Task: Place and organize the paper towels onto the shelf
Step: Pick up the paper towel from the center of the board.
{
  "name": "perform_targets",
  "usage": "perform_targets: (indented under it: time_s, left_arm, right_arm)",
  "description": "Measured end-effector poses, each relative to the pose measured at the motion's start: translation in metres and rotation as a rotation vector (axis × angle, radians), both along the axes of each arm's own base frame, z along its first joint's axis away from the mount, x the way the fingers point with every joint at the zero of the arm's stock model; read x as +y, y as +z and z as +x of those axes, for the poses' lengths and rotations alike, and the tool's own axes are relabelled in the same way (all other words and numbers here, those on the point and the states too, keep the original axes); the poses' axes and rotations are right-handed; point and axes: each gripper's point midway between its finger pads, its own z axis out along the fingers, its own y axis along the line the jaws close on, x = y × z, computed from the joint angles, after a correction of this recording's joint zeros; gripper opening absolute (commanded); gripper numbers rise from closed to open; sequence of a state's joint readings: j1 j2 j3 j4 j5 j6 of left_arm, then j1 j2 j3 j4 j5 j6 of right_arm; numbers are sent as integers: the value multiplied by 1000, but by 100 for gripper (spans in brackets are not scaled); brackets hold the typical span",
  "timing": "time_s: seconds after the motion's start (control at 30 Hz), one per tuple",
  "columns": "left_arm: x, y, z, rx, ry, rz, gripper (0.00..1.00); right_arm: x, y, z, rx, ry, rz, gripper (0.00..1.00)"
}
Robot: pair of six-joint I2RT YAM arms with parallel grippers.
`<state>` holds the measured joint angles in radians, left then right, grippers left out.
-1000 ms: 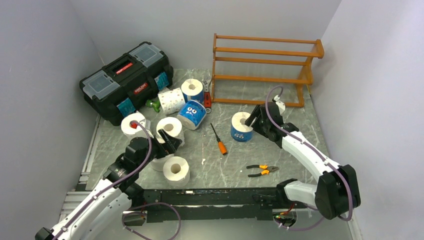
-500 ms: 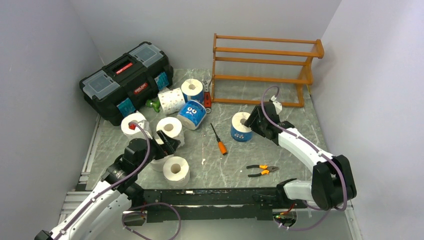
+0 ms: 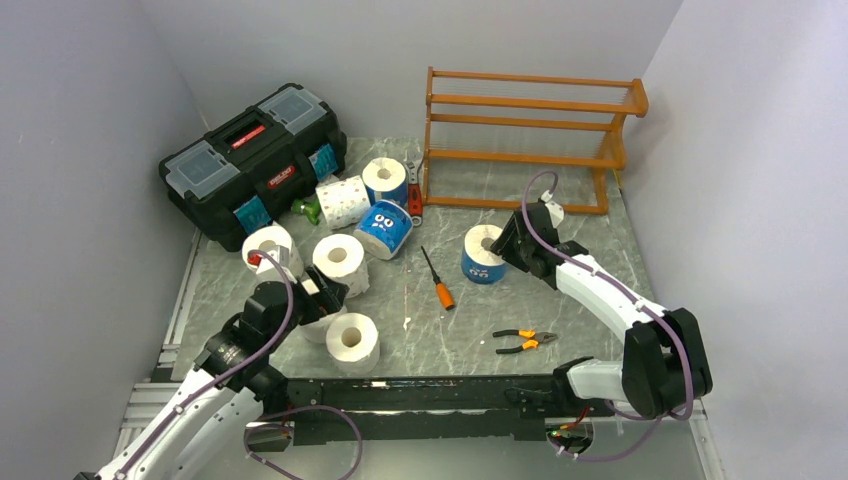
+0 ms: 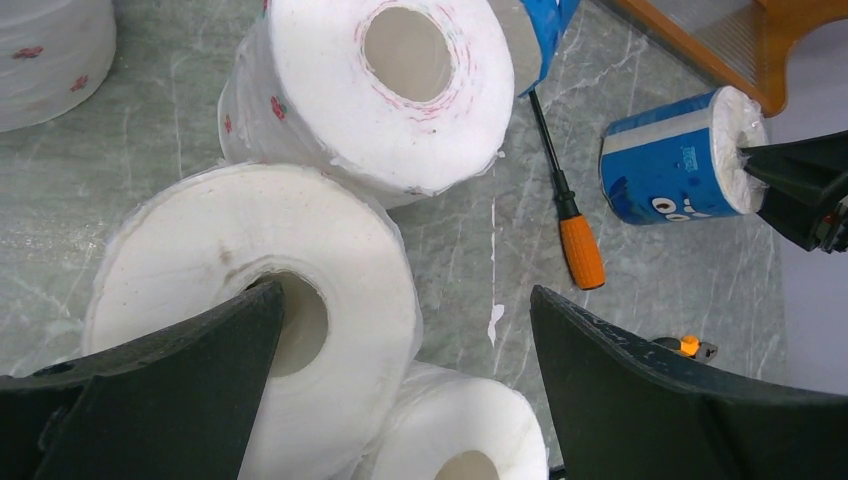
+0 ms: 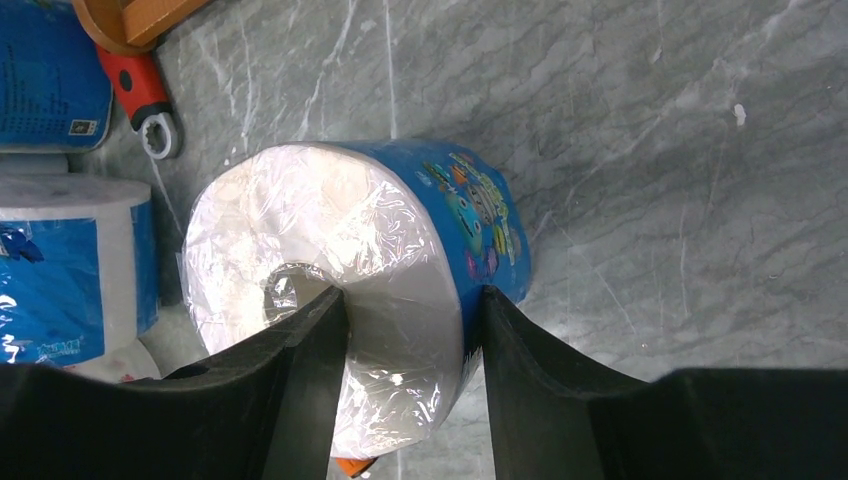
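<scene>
Farthest back stands the shelf [image 3: 530,105] — the paper towels [image 3: 340,255] sit on the desk [image 3: 440,330], before and left of it. The right claw [image 5: 412,300] straddles the wall of a blue roll [image 5: 400,240], one finger in its core — clenched now. The left claw [image 4: 405,300] gapes wide over a white roll [image 4: 200,250].

Just right of the screwdriver [image 3: 437,279] a single roll [image 3: 482,258] stands on end, and behind both, at the back of the table [image 3: 600,230], stands the shelf [image 3: 520,103]. Behind and left of the screwdriver three rolls [image 3: 384,228] huddle together, with a wrench [image 3: 414,200] between them and the shelf. Further left and nearer lie four more rolls [image 3: 340,258], the toolbox [image 3: 250,160] sits behind those, and the pliers [image 3: 525,341] lie at the screwdriver's near right.
</scene>
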<state>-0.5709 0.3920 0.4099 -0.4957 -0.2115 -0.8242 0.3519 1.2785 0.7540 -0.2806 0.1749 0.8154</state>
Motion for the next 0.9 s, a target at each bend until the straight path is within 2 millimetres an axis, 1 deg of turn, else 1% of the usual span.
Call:
perform_targets:
  time_s: [0.23, 0.3, 0.37, 0.63, 0.83, 0.9]
  left_arm:
    - [1, -2, 0, 8, 4, 7, 99]
    - [1, -2, 0, 8, 4, 8, 99]
    - [1, -2, 0, 7, 4, 7, 100]
    - [2, -1, -1, 4, 4, 5, 99]
    - [2, -3, -2, 10, 3, 9, 99]
    - [3, -3, -3, 10, 3, 9, 99]
  right_arm:
    - [-3, 4, -6, 28, 6, -16, 35]
    - [-4, 9, -10, 31, 8, -21, 34]
    - [-5, 18, -11, 25, 9, -22, 33]
    - [0, 78, 2, -91, 10, 18, 33]
    - [5, 123, 20, -164, -1, 48, 32]
    - [7, 134, 26, -181, -7, 57, 32]
